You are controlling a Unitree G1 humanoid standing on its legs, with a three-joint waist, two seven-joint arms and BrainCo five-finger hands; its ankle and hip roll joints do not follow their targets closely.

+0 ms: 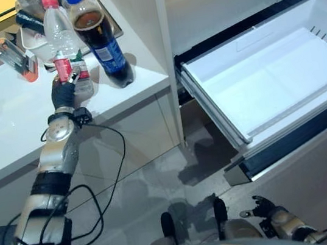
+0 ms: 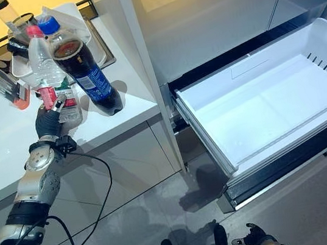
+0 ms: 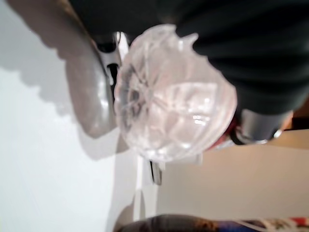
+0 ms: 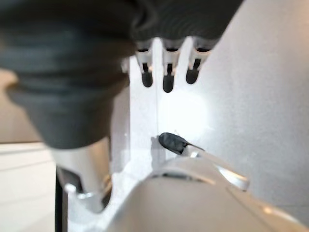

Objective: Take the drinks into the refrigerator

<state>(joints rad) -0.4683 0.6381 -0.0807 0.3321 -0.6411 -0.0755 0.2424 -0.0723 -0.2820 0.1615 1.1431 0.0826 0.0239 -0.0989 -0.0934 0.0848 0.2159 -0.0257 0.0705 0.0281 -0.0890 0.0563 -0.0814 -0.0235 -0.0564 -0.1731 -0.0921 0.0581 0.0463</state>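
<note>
Now left robot hand [image 1: 62, 91] clenched round clear water bottle [image 1: 61, 36] near counter [image 1: 9, 121] front edge: lift straight, avoiding cola bottle [image 1: 100, 39] just beside; right robot hand [image 1: 264, 208] hangs released.

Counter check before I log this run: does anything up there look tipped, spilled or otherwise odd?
No spill shows. The cola bottle stands upright beside the clear bottle, which the left hand grips low down. One small bottle further back looks tilted, not standing square. The drawer hangs open, the right hand low by it.
</note>
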